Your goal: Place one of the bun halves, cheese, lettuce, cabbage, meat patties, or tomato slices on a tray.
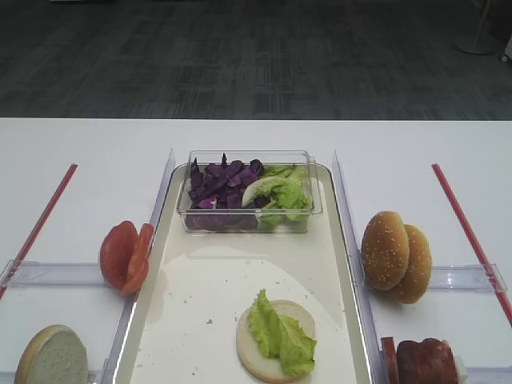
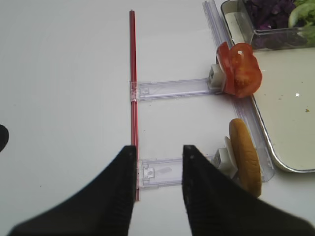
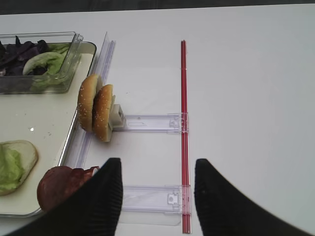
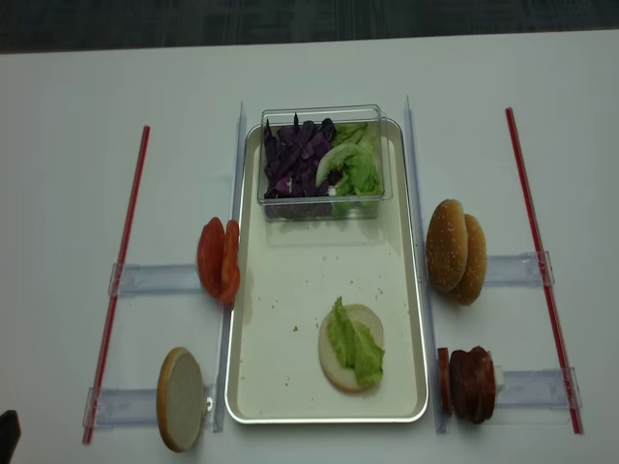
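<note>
On the cream tray [image 1: 200, 272] lies a pale bun half [image 1: 254, 356] with a lettuce leaf [image 1: 282, 334] on top. Purple cabbage [image 1: 220, 186] and more lettuce fill a clear tub [image 1: 316, 210] at the tray's far end. Left of the tray stand tomato slices [image 1: 126, 256] and a bun half [image 1: 52, 358]. Right of it stand two sesame bun halves [image 1: 394, 254] and meat patties [image 1: 424, 362]. My right gripper [image 3: 158, 162] hovers open beside the patties [image 3: 61, 184]. My left gripper [image 2: 158, 147] hovers open, left of a bun half [image 2: 244, 160]. No cheese shows.
Clear plastic holders [image 4: 155, 280] stick out from both long sides of the tray and hold the food upright. A red strip [image 4: 121, 271] runs along the table on the left and another red strip [image 4: 537, 251] on the right.
</note>
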You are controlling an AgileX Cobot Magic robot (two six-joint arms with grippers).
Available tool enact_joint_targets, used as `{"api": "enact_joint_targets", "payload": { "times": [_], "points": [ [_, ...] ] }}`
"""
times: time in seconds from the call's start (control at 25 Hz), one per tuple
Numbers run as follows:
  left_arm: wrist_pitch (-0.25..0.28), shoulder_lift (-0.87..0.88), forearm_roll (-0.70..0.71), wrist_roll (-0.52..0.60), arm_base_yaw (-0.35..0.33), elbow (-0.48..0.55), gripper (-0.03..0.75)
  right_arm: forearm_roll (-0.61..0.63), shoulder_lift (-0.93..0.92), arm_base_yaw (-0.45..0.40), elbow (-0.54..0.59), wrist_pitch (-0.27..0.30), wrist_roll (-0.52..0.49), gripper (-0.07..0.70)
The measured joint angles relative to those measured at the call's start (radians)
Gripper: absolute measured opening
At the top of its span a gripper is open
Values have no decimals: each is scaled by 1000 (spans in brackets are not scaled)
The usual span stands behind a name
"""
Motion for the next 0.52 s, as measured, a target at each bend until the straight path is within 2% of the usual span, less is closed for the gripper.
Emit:
{"api": "enact_joint_targets", "payload": {
  "times": [0.52],
  "points": [
    [0,0,0,0,0,0,223,0,0,0,0,0,12,376]
  ]
}}
